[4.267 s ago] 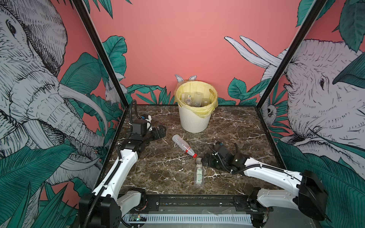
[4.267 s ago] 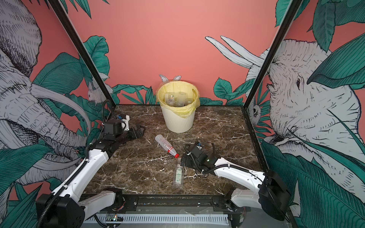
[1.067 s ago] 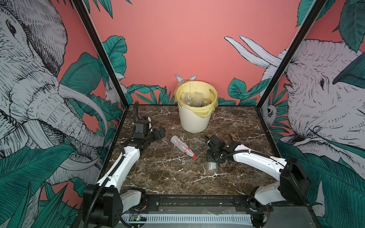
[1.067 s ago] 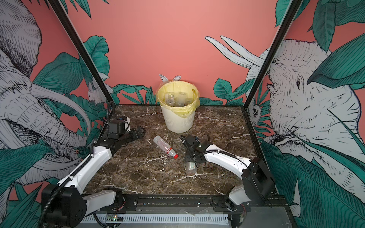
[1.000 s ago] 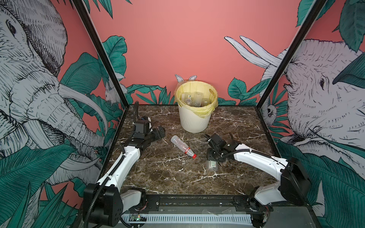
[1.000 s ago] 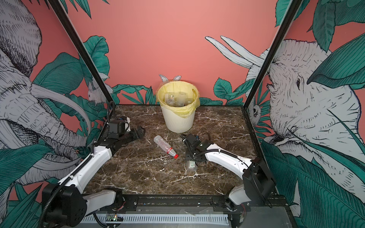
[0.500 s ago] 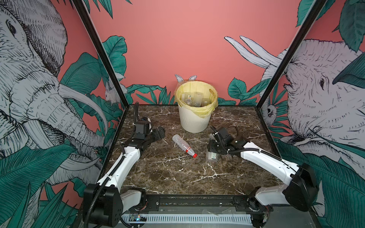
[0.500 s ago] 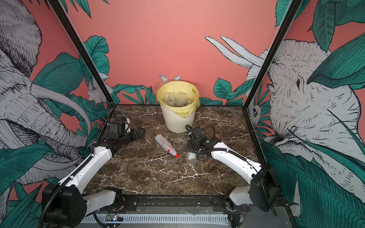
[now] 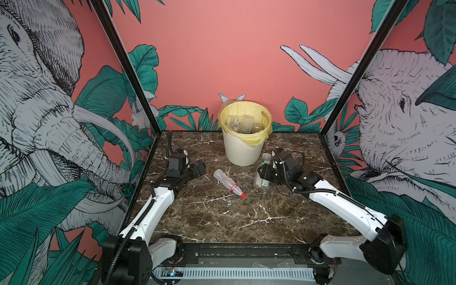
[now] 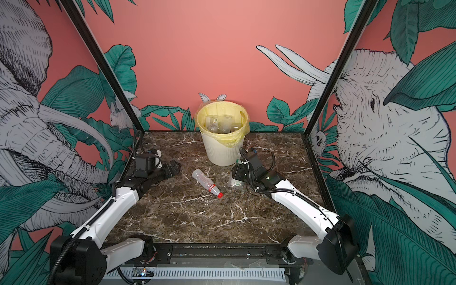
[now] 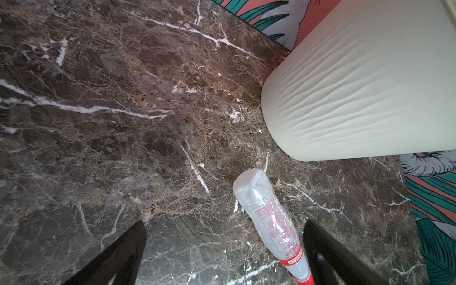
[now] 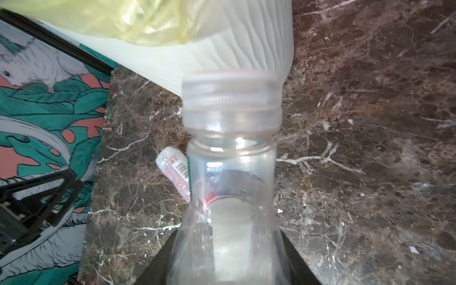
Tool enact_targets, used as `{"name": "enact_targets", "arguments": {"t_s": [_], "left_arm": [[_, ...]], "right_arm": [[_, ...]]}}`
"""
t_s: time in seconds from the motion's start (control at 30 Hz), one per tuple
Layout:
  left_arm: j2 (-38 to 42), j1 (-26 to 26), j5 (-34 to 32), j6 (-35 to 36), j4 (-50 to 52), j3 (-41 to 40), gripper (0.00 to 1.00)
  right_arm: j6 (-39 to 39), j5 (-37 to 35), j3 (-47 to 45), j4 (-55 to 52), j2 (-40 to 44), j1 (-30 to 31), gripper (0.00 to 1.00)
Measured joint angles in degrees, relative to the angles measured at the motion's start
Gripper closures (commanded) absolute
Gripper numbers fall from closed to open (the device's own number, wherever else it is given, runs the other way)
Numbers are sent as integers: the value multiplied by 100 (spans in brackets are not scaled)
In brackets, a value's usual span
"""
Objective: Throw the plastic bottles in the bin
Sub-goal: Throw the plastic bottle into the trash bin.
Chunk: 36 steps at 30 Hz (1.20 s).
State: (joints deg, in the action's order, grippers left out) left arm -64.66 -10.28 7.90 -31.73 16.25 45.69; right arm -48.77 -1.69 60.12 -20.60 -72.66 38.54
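1. While the right hand [image 9: 264,170] is closed narrow on a clear bottle [image 9: 261,182], right of centre in both top views, that bottle's cap points toward the bin [image 9: 240,153]. I read this as a carry for the drop.
2. Bin stands upper centre, its yellow bag [image 9: 256,140] folded over the rim. Several bottles [image 9: 243,124] lie inside. The held bottle is below the rim, so it likely needs lifting before release.
3. A red-capped bottle [image 9: 228,183] lies on the table [image 9: 209,222], centre frame, apart from the bin.
4. Left hand [image 9: 198,169] is spread wide and empty, left of centre. The wrist view shows that bottle's neck just beside one finger [image 11: 328,254], probably lined up for the next pick.
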Motion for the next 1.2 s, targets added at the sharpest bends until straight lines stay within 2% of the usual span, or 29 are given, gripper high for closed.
{"name": "enact_targets", "arguments": {"t_s": [0.23, 0.5, 0.77, 1.2], "left_arm": [[0, 0, 20, -39, -2, -22, 1], [37, 0, 20, -55, 2, -116, 1], [15, 0, 24, -133, -37, -118, 1], [-103, 0, 94, -310, -212, -267, 1]], "right_arm": [[46, 72, 192, 417, 15, -90, 53], [446, 306, 623, 717, 17, -122, 52], [721, 413, 667, 981, 111, -229, 51], [549, 686, -323, 1731, 966, -595, 50]]}}
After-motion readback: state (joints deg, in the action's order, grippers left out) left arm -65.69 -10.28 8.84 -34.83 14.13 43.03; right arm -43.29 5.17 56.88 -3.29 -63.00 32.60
